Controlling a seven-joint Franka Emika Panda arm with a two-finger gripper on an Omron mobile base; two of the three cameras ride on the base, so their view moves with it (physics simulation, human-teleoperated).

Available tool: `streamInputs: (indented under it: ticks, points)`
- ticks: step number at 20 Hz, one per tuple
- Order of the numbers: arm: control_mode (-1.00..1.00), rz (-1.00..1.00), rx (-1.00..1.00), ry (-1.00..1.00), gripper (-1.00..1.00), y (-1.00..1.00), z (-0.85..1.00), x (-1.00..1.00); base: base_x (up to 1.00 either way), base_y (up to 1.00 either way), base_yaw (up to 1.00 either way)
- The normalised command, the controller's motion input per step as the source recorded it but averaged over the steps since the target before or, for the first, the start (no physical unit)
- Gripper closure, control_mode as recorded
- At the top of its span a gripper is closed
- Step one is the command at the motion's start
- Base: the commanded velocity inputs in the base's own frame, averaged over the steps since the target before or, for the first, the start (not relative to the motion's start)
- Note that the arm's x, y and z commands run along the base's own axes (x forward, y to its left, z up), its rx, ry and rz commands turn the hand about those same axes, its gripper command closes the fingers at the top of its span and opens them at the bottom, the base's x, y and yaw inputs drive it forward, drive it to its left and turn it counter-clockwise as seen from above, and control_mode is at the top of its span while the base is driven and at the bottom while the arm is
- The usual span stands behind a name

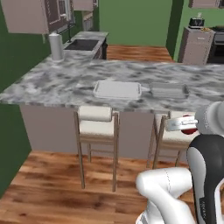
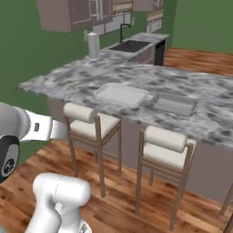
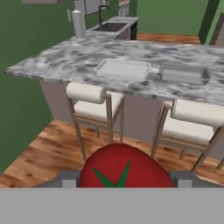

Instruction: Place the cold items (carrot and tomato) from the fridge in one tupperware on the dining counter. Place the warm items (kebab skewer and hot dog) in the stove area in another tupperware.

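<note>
Well, the counter (image 1: 52,83) stretches across the room, a marble slab with everything else ranged along it. At its far left end stands a paper roll (image 1: 56,46), upright, and just beyond that the sink (image 1: 82,44) is set into the back run. Nearer the middle of the counter lies a flat tray (image 1: 117,89), and just right of it, close but not touching, a deeper tub (image 1: 169,90). Two stools (image 1: 97,127) are pushed in below the counter's front edge, one under each container. Short of the counter, well above the stool seats and right of the tray, the gripper (image 3: 124,183) holds the tomato (image 3: 124,168): the jaws are clamped on either side of it, its green stalk showing on its near face. From the left base view, the tomato shows as a red patch beside the wrist.
</note>
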Motion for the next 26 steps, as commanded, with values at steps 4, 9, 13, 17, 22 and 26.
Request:
streamInputs:
  ticks: [4,9,13,17,22,26]
  points:
    - [1.0,0.0,0.0,0.0,1.0,0.0,0.0,0.0,0.88,0.81,-0.44]
    - [1.0,0.0,0.0,0.0,1.0,0.0,0.0,0.0,0.85,0.73,-0.41]
    - [1.0,0.0,0.0,0.0,1.0,0.0,0.0,0.0,0.88,0.43,-0.36]
    - [1.0,0.0,0.0,0.0,1.0,0.0,0.0,0.0,0.87,0.2,-0.29]
    - [1.0,0.0,0.0,0.0,1.0,0.0,0.0,0.0,0.89,0.0,-0.17]
    - [-1.0,0.0,0.0,0.11,1.0,0.15,0.0,0.5,0.5,0.1,-0.01]
